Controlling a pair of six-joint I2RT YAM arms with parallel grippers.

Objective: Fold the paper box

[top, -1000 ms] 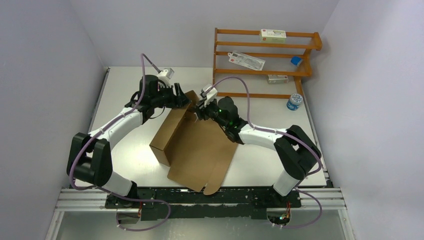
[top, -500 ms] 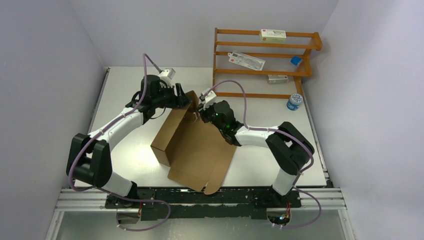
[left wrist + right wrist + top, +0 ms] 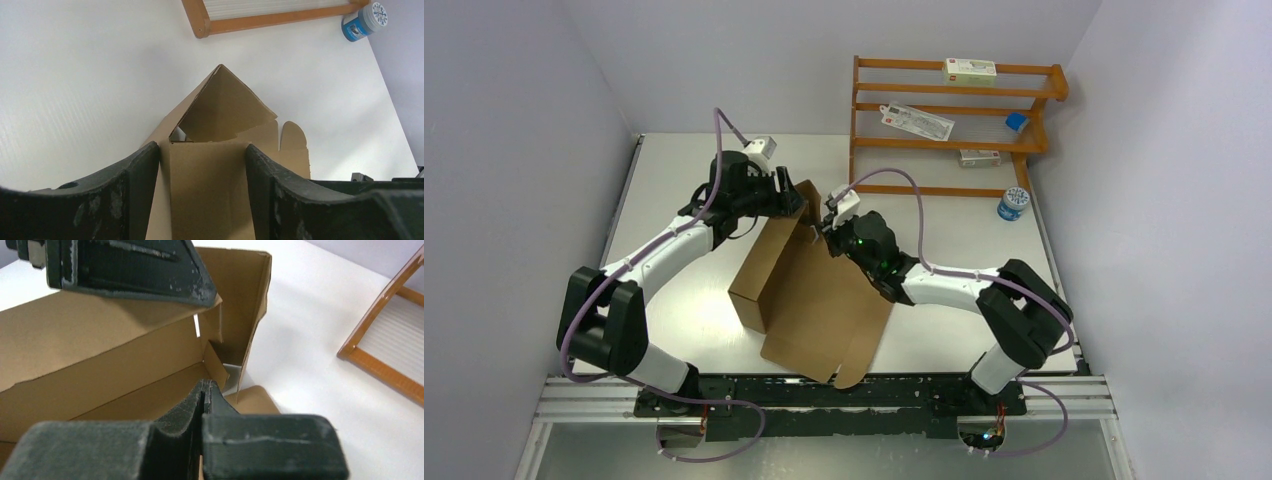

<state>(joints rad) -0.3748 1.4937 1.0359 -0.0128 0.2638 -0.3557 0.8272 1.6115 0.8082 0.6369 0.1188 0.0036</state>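
Note:
The paper box (image 3: 819, 300) is plain brown cardboard, half folded at the table's middle, with its left side wall raised and its lid panel lying flat toward me. My left gripper (image 3: 796, 205) is at the far end of that raised wall. In the left wrist view its jaws (image 3: 202, 150) sit part open against both edges of a cardboard panel (image 3: 210, 190). My right gripper (image 3: 827, 228) is shut and empty. In the right wrist view it (image 3: 205, 385) hovers inside the box (image 3: 100, 365) near the far corner tab, just under the left gripper's finger (image 3: 130, 270).
A wooden rack (image 3: 954, 110) with small white cartons stands at the back right, and also shows in the left wrist view (image 3: 270, 17) and the right wrist view (image 3: 385, 355). A white-lidded blue jar (image 3: 1012, 204) sits beside it.
My right arm has swung, its wrist shifting slightly right and toward me while the gripper stays at the box's far corner. The left gripper keeps its hold on the wall.

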